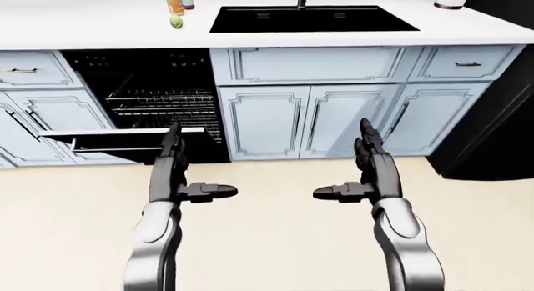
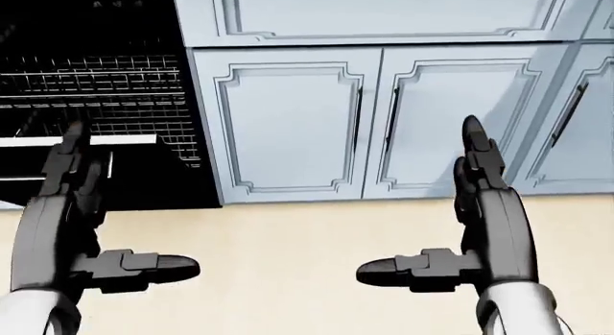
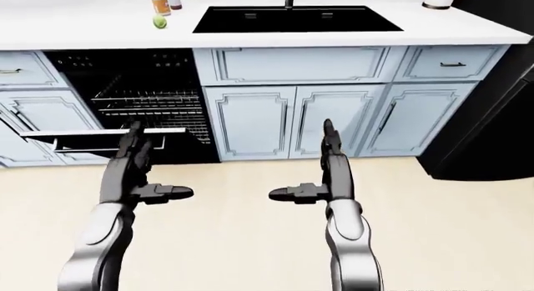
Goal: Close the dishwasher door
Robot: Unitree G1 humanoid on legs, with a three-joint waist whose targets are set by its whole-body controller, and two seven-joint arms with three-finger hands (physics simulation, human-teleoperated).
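The dishwasher (image 1: 150,97) stands open under the white counter, left of the sink cabinet, with wire racks showing inside. Its door (image 1: 117,139) hangs folded down, the white top edge facing me. My left hand (image 1: 182,172) is open, fingers pointing up and thumb out to the right, and it overlaps the door's right end in the left-eye view; touch cannot be judged. In the head view the left hand (image 2: 86,205) sits over the door edge. My right hand (image 1: 360,169) is open too, raised before the pale blue cabinet doors.
A black sink (image 1: 313,19) is set in the counter (image 1: 100,28), with bottles and a lime (image 1: 176,22) to its left. Pale blue cabinets (image 1: 333,119) run along the wall. A dark appliance (image 1: 501,134) stands at the right. Beige floor (image 1: 275,241) lies below.
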